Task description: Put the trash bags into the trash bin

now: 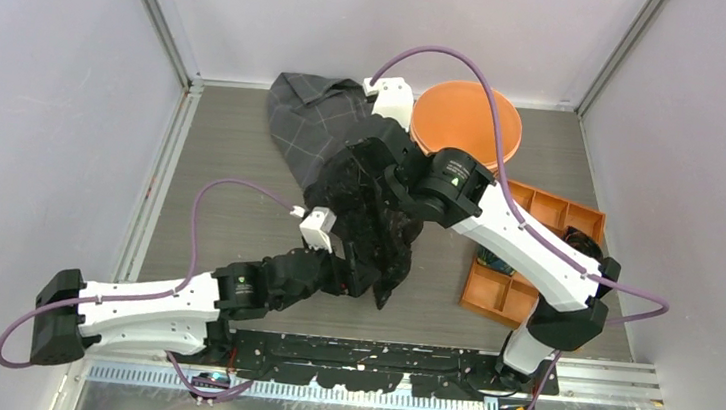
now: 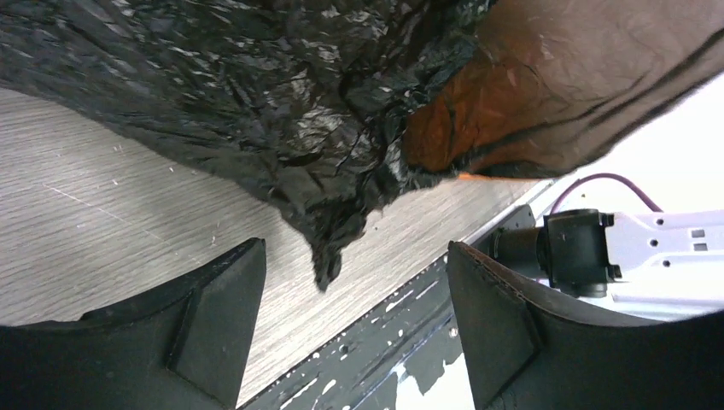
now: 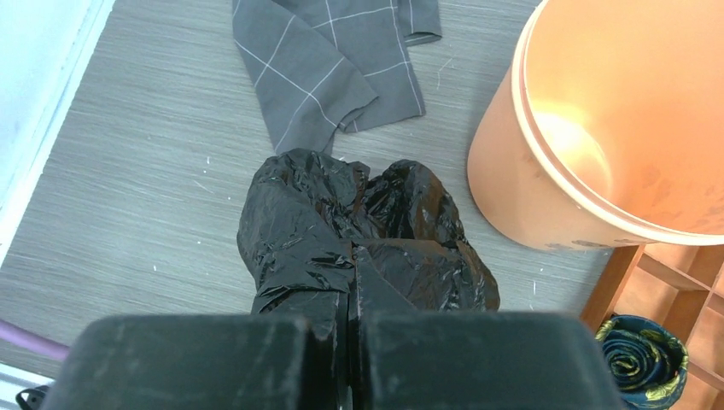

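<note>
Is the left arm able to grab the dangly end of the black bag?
Probably yes. The left gripper is open, and the bag dangles just ahead of its gap with nothing between them.

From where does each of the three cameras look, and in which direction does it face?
Top external: above and behind the robot, facing down at the table; left arm and right arm show, the trash bag between them.
Left wrist: low over the table, facing the hanging bag; open left claw frames it.
Right wrist: looking down past the shut right claw, which pinches the bag, beside the orange bin.
Shared: all three show the bag.
</note>
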You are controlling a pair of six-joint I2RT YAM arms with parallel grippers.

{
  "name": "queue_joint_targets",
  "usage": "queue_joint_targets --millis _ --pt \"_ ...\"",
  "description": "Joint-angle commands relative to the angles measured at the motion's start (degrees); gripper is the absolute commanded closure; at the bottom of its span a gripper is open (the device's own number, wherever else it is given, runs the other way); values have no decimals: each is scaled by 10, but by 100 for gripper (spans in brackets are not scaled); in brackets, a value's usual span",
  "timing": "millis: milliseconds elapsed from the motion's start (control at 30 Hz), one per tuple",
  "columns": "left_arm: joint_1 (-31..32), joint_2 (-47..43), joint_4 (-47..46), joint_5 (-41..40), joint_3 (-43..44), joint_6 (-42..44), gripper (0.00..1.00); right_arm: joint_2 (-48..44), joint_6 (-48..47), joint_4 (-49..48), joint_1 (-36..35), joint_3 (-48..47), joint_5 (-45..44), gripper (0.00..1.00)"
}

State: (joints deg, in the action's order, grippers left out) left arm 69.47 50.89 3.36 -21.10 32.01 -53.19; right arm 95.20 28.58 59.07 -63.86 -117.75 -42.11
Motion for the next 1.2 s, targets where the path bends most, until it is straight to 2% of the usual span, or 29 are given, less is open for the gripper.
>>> queue_joint_targets --millis 0,133,267,433,667,833,900,967,1067,1167 --pt "37 15 -51 -125 -3 -42 21 15 24 6 -1 -46 -17 99" --pt "50 19 -35 -188 -12 -76 22 26 26 10 -2 -65 -10 99" --pt "51 10 -11 -230 -19 -78 27 25 26 18 -3 -67 -12 99" --pt "51 -1 26 -280 -17 -76 41 -1 35 15 -4 -30 -19 99" --pt "51 8 44 -309 -16 -62 59 -36 39 13 -5 4 -26 99" --pt "51 -48 139 -354 -4 -57 81 -63 41 30 -6 52 -70 99" --pt "50 -98 192 -389 6 -27 88 -90 46 22 -6 104 -71 99" --pt "50 -153 205 -421 24 33 95 -118 47 -2 -5 162 -50 99" --pt "50 -218 163 -435 57 171 100 -149 46 -21 -6 218 -44 99" --pt "49 -226 132 -427 103 269 99 -170 26 -52 -6 238 -34 99"
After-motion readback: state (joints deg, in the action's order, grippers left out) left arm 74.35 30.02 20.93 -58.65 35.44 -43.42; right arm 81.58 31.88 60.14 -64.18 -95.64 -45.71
